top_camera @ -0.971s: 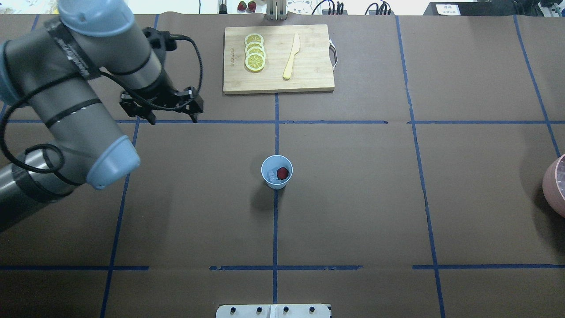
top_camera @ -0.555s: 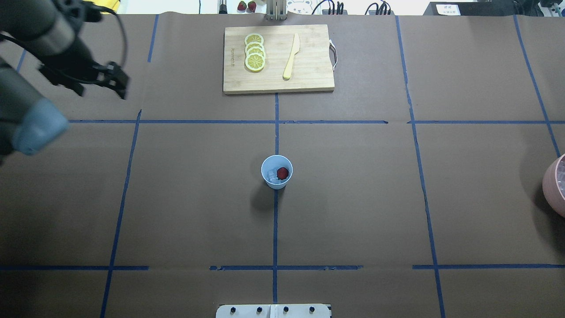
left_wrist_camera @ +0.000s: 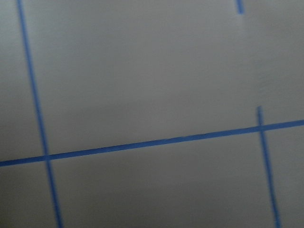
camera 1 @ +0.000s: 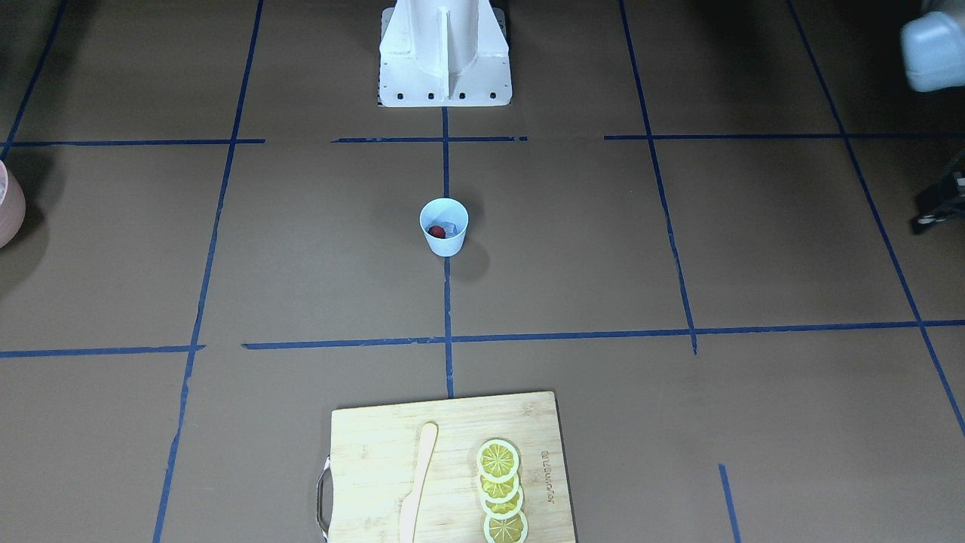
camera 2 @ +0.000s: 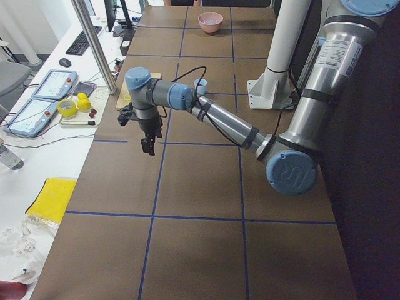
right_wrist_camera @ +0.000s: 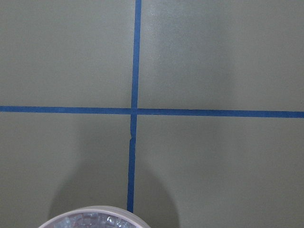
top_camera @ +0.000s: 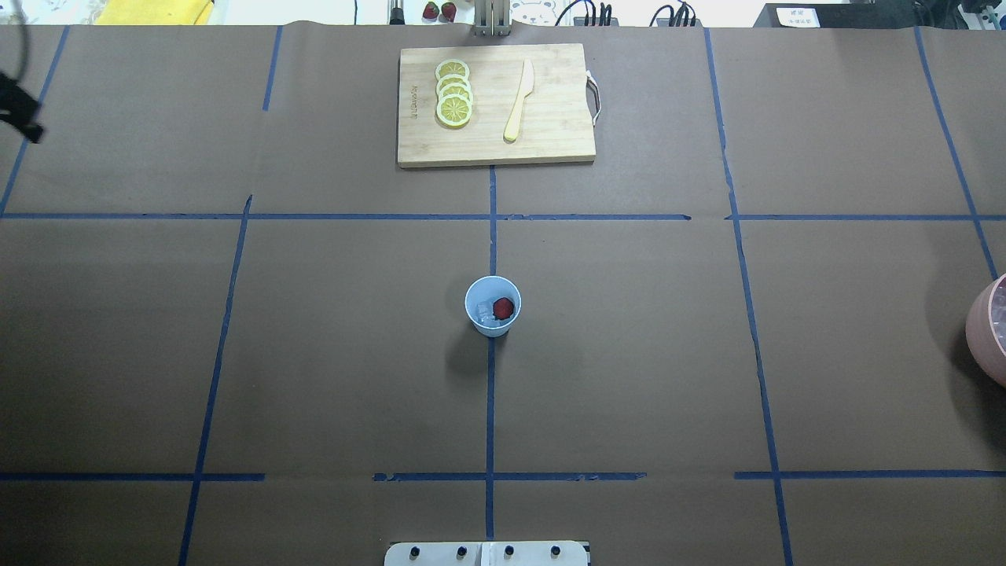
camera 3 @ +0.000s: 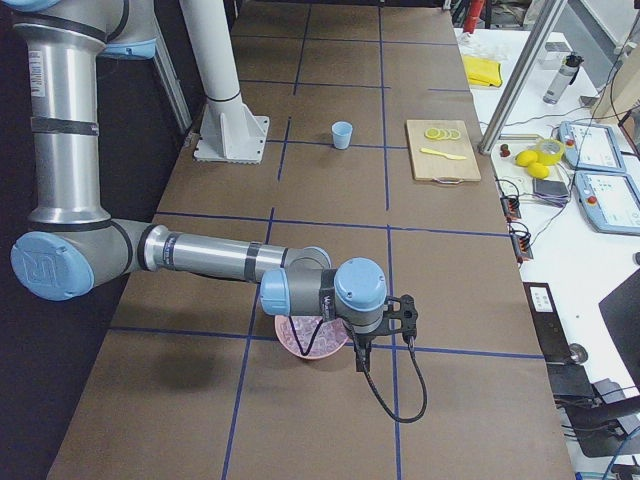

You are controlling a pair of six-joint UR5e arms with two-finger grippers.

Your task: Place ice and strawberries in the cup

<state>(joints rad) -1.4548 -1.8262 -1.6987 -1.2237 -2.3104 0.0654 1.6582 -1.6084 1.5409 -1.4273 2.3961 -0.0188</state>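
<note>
Looks done to me: the strawberry [top_camera: 504, 306] and ice [top_camera: 484, 315] both sit inside the cup [top_camera: 493, 324]. The left gripper [camera 2: 145, 149] hangs well off the cup's left and the right gripper [camera 3: 362, 358] well off its right. I can't tell whether either is clenched or released. I'd park both wide, with no swinging over the cup.

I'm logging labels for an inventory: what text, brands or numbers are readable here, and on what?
"UR" (probably, not sharp): logo on the left arm's elbow cap.
Burned-in brand on the cutting board, beside the lemon slices: too small to read.
White sign beyond the table's far edge: too small to read.
Print on the left arm's upper tube: too small to read.
</note>
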